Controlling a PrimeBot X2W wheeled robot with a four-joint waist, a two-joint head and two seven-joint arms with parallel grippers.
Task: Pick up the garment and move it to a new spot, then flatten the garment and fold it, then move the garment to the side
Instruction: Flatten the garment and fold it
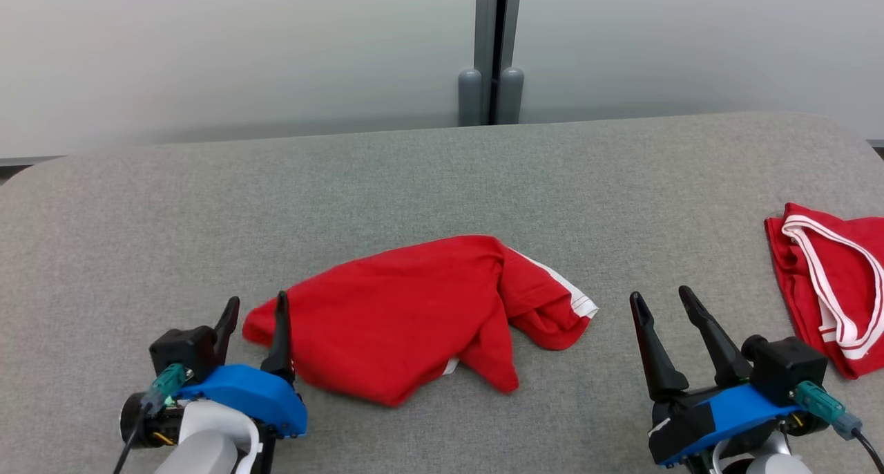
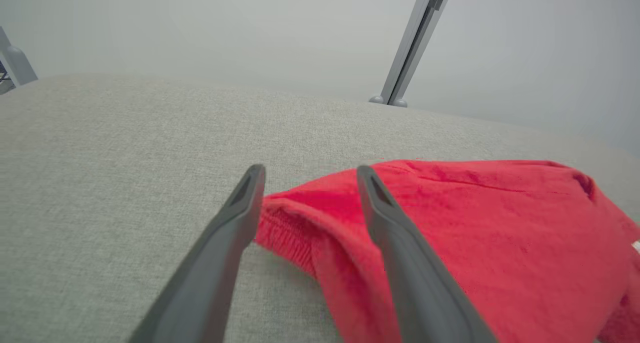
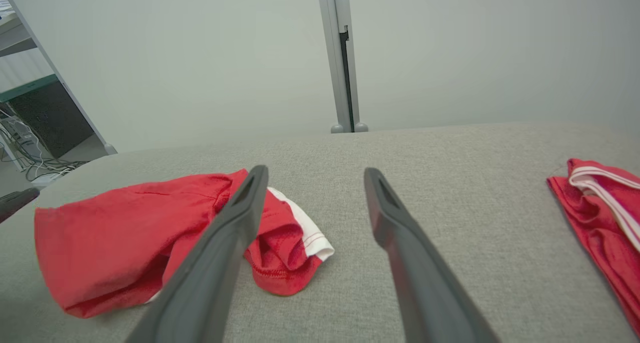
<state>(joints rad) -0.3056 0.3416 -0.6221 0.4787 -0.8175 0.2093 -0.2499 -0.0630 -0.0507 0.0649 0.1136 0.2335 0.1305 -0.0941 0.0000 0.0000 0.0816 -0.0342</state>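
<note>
The red garment (image 1: 407,315) lies on the bench (image 1: 442,177), room all around. The left tool (image 1: 256,300) is wide open around its corner (holding nothing); the right tool (image 1: 660,296) open, empty.

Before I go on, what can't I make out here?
- Second red garment: cut off by the right edge in head and right wrist views.
- Centre garment: own folds hide much of its white trim.
- Left hand: one finger overlaps the garment's corner in head view; contact unclear.

A round-cornered grey fabric-covered table (image 1: 442,177) stands before pale frosted wall panels (image 1: 207,52) (joined by a grey metal post (image 1: 492,45)).
</note>
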